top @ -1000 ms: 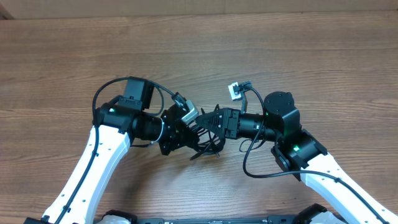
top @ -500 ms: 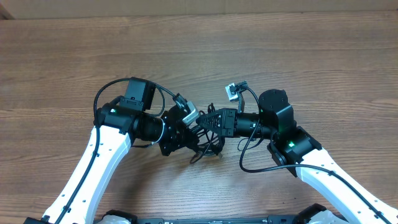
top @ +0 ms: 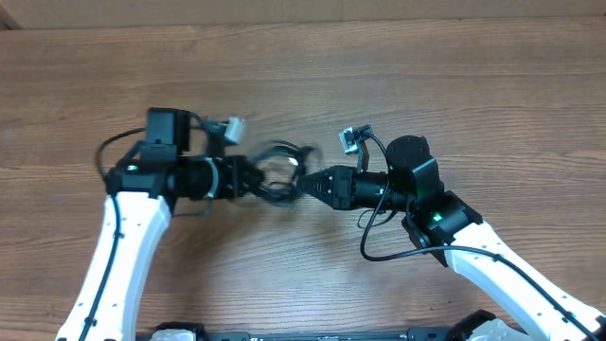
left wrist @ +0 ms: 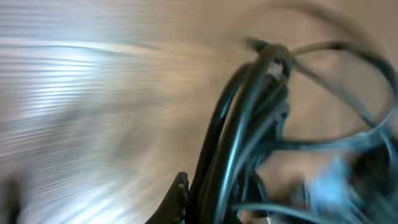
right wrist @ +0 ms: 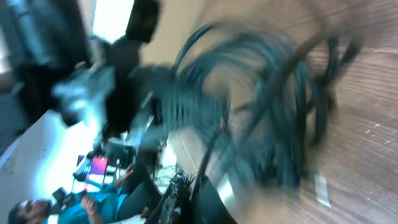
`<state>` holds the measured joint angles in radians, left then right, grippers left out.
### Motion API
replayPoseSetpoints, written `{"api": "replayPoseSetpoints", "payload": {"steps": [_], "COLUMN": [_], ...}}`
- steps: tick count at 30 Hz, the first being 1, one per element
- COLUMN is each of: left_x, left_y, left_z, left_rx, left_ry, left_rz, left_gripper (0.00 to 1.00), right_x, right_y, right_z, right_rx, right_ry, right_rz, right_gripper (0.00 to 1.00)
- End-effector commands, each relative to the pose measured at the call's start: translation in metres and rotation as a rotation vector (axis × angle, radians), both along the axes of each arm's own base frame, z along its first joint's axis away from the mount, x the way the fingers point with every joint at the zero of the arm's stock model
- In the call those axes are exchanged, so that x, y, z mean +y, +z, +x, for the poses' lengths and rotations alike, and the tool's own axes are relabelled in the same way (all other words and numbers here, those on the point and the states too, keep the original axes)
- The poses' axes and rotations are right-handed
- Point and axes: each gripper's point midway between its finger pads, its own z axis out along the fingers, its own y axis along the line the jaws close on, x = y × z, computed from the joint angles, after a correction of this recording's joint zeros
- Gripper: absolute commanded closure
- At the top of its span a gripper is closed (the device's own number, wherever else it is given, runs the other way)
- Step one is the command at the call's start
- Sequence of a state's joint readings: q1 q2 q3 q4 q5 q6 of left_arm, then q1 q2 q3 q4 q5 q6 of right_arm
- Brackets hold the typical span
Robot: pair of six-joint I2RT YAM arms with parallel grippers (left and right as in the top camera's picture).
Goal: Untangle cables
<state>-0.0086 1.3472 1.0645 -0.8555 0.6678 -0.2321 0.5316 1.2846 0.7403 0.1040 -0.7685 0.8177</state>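
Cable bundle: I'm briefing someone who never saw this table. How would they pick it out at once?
On the wooden table, look mid-table. Between the left gripper and the right gripper, both clamped on it, is the cable bundle: thin looping black cords, unlike the thicker wires behind each gripper.

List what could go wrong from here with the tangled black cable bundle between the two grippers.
1. The left gripper and right gripper both look shut on the same bundle of thin black cables. Pulling apart may tighten the knot instead of freeing it.
2. Both wrist views are blurred, so which strands each gripper holds cannot be checked. Several may be pinched together.
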Motion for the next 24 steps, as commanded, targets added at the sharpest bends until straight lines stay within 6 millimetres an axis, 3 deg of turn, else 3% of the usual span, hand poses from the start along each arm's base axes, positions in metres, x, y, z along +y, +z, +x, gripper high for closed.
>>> {"api": "replayPoseSetpoints", "payload": {"steps": [1,6,8,12,16,24], "left_x": [0.072,0.096,0.094,0.054,0.024,-0.016], "left_y": [-0.022,-0.027,-0.023,-0.001,0.003,-0.005], "left_z": [0.019,0.022,0.028,0.040,0.026,-0.002], "left_rx": [0.150,0.227,0.194,-0.004,-0.132,-0.122], "left_ry": [0.439,0.665,0.650,0.314,0.017,-0.188], "left_rz": [0.126,0.132,0.114,0.040,0.066,0.092], "left_gripper": [0.96,0.96,0.96,0.96,0.96,0.96], "right_x": [0.003,0.001,-0.004,-0.021,-0.043,-0.061], "right_y": [0.020,0.002,-0.013,-0.049,-0.079,-0.103], "right_z": [-0.016,-0.023,-0.023,-0.019,-0.016,-0.032], "right_rx": [-0.058,0.025,0.084,0.171,0.238,0.341], "right_ry": [0.085,0.085,0.055,-0.050,-0.161,-0.188], "right_rz": [0.040,-0.014,-0.065,-0.213,-0.355,-0.471], "right_gripper": [0.96,0.96,0.96,0.96,0.96,0.96]}}
